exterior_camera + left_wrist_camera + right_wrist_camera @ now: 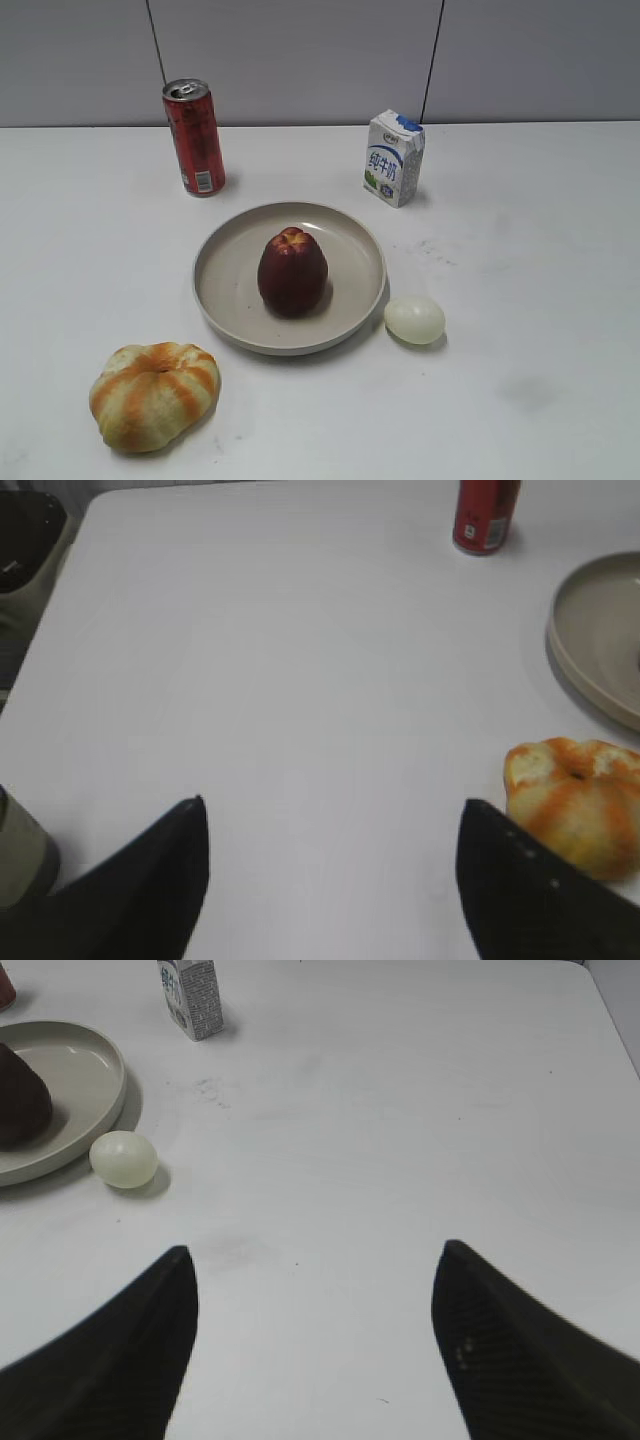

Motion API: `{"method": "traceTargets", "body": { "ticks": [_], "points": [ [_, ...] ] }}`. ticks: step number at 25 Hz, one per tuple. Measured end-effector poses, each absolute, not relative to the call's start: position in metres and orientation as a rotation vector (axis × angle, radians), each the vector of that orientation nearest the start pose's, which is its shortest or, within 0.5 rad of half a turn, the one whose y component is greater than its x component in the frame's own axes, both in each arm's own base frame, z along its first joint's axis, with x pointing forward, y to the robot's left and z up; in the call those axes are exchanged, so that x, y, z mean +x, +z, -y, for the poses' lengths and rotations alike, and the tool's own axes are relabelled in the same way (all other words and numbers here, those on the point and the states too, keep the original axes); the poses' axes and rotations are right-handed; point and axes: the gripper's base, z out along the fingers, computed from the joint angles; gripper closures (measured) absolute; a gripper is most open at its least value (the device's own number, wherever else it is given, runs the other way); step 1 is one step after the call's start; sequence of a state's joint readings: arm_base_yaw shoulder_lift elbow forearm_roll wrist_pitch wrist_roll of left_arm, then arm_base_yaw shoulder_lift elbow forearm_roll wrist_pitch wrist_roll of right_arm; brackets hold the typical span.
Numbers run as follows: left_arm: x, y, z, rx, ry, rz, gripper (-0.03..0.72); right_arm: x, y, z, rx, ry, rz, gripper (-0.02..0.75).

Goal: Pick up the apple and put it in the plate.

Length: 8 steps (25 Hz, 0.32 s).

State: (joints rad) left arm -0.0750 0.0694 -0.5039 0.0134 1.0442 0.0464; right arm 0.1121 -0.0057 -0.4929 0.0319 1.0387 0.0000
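The dark maroon apple [292, 272] stands upright in the middle of the beige plate [225, 275]. In the right wrist view the apple [20, 1100] shows at the left edge inside the plate [95, 1065]. In the left wrist view only the plate's rim [590, 650] shows at the right edge. My left gripper [335, 810] is open and empty over bare table, left of the plate. My right gripper [315, 1255] is open and empty over bare table, right of the plate. Neither gripper shows in the exterior view.
A red can [195, 137] stands behind the plate at the left, a small milk carton [394, 157] behind it at the right. A pale egg [415, 319] lies by the plate's right rim. An orange-striped pumpkin bun [154, 394] lies at the front left.
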Motion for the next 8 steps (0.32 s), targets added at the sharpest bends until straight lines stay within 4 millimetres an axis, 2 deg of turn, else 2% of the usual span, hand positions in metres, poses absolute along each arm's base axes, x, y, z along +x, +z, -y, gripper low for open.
{"method": "traceTargets", "body": {
  "ticks": [3,8],
  "points": [
    [-0.0032,0.2798,-0.0012,0.114,0.002,-2.028,0.109,-0.0043,0.2771,-0.0020,-0.114,0.109,-2.022,0.153],
    [-0.0054,0.2799,-0.0012,0.112,0.001,-2.013,0.110,-0.0043,0.2771,-0.0021,-0.114,0.110,-2.022,0.153]
  ]
}}
